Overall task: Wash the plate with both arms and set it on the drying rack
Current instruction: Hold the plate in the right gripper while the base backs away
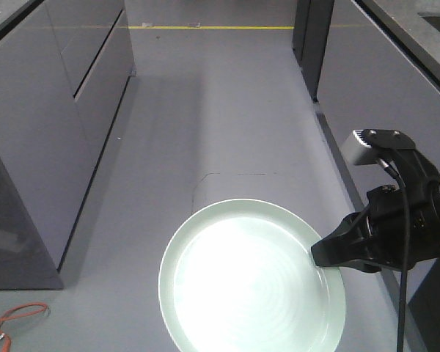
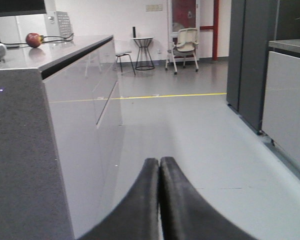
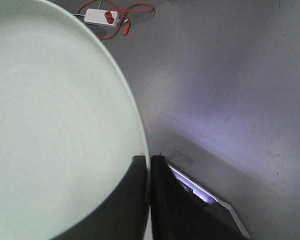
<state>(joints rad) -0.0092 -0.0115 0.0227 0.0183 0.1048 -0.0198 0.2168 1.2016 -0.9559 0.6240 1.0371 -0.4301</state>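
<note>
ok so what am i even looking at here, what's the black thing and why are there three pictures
It is a two-armed robot on a mobile base, seen by three cameras at one moment. The front view looks down at a grey floor between grey cabinets. There the right arm's black gripper pinches the rim of a round pale mint-green plate, which is held in the air over the floor. The right wrist view shows that same rim between the gripper's fingers from close up. The left wrist view looks along an aisle. In it the left gripper is shut and holds nothing.
</note>
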